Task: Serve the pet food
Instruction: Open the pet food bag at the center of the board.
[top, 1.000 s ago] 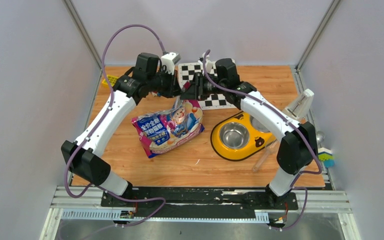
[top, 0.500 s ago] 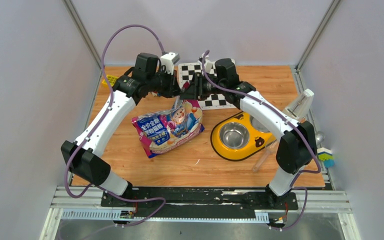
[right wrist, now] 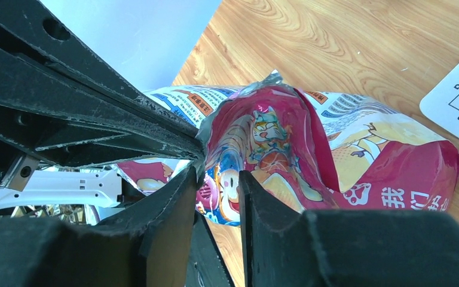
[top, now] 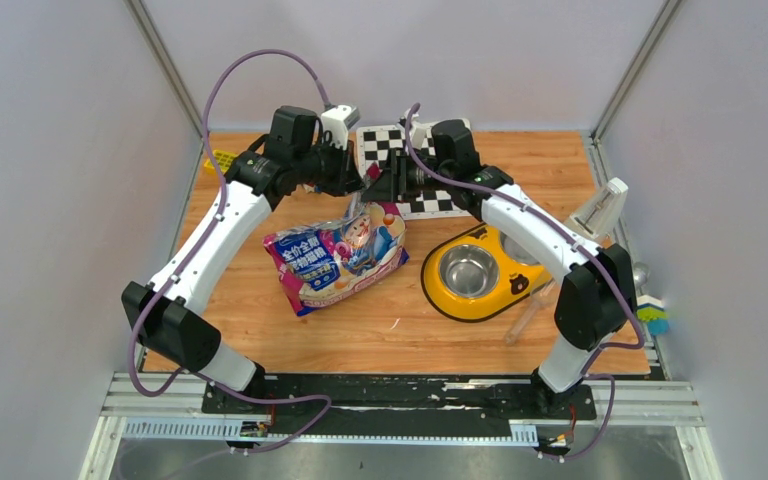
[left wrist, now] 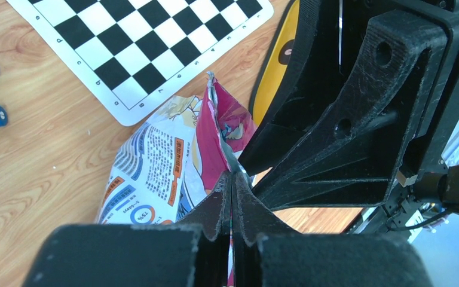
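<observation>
The glossy pink-purple-blue cat food bag [top: 335, 255] lies on the wooden table, with its far top corner pulled up. My left gripper [top: 358, 190] is shut on that top edge; in the left wrist view its jaws [left wrist: 232, 179] pinch the thin foil seam of the bag [left wrist: 149, 173]. My right gripper [top: 380, 187] faces it from the right, very close. In the right wrist view it [right wrist: 217, 175] is open, its fingers apart beside the raised corner of the bag [right wrist: 275, 137]. No kibble shows; it is hidden inside the bag.
A yellow double bowl [top: 438, 290] with steel cups stands right of the bag. A checkerboard sheet [top: 400, 145] lies at the back. A clear tube [top: 525, 315] and a white scoop-like thing [top: 600, 210] are at the right, and a small yellow item [top: 222, 160] at the back left.
Almost nothing differs. The right gripper has opened slightly beside the bag's raised corner. The left gripper holds the corner as before.
</observation>
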{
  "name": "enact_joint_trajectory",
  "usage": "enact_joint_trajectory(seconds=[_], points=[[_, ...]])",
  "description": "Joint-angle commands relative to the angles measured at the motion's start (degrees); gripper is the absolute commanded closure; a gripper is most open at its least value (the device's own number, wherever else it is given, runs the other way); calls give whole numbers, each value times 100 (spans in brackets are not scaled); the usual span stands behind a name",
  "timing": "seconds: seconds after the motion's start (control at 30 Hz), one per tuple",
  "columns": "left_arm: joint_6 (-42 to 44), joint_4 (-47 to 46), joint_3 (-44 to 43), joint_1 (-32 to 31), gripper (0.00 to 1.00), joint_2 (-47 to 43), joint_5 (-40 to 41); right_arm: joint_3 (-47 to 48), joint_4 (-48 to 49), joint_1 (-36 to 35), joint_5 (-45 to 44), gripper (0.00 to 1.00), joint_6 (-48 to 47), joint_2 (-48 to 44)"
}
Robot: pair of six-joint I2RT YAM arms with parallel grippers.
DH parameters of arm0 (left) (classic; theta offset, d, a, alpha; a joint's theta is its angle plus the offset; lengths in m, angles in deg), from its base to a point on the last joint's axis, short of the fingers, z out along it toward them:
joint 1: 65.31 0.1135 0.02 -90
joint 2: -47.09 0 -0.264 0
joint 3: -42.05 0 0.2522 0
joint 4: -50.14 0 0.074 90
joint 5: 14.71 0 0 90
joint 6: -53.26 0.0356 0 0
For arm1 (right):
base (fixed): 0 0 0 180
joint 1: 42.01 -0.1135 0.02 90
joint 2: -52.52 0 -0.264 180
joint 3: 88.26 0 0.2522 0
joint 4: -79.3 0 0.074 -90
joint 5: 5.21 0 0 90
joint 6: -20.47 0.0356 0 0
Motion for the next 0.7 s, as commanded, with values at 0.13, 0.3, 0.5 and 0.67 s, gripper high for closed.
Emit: enact_joint_trajectory(seconds=[0.13, 0.3, 0.5, 0.67], points=[[-115, -1, 74, 18, 100, -216, -39, 460, -238, -98, -445, 72, -57, 74], [-127, -8, 79, 18, 100, -227, -70, 732, -463, -183, -659, 79, -136, 233], [-156, -19, 81, 18, 100, -230, -122, 984, -741, -321, -1030, 96, -221, 378], [-165, -6, 56, 18, 100, -255, -160, 1150, -1043, -529, -2034, 100, -694, 454]])
